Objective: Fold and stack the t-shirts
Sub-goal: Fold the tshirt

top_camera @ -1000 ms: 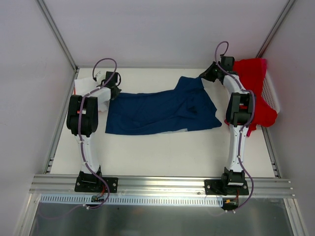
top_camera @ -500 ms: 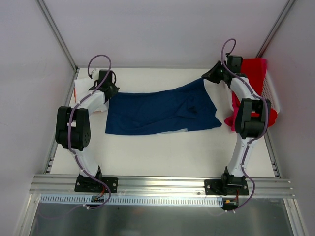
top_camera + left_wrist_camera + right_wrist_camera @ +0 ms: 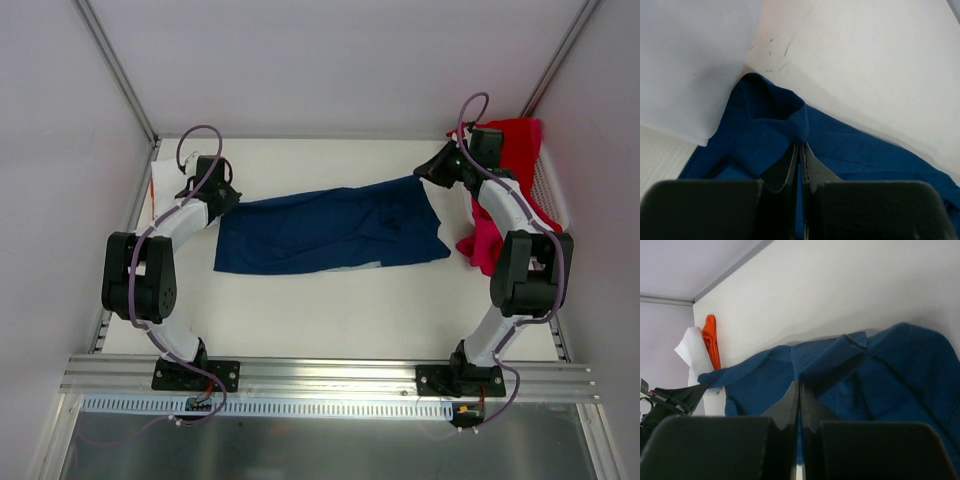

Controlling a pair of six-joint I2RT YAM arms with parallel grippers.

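A navy blue t-shirt (image 3: 320,230) lies stretched across the table's middle; it also shows in the left wrist view (image 3: 765,130) and in the right wrist view (image 3: 880,385). My left gripper (image 3: 222,198) is shut on its far left corner, seen pinched in the left wrist view (image 3: 800,146). My right gripper (image 3: 428,173) is shut on its far right corner, seen in the right wrist view (image 3: 799,385). White (image 3: 168,180) and orange (image 3: 153,192) t-shirts lie at the far left. Red (image 3: 515,150) and pink (image 3: 483,240) t-shirts sit at the far right.
A white mesh basket (image 3: 553,190) stands at the far right against the wall, holding the red cloth. Enclosure walls and frame posts (image 3: 115,70) bound the table. An aluminium rail (image 3: 320,375) runs along the near edge by the arm bases.
Both grippers have moved upward. The navy shirt's far edge has been drawn out straighter and flatter between them.
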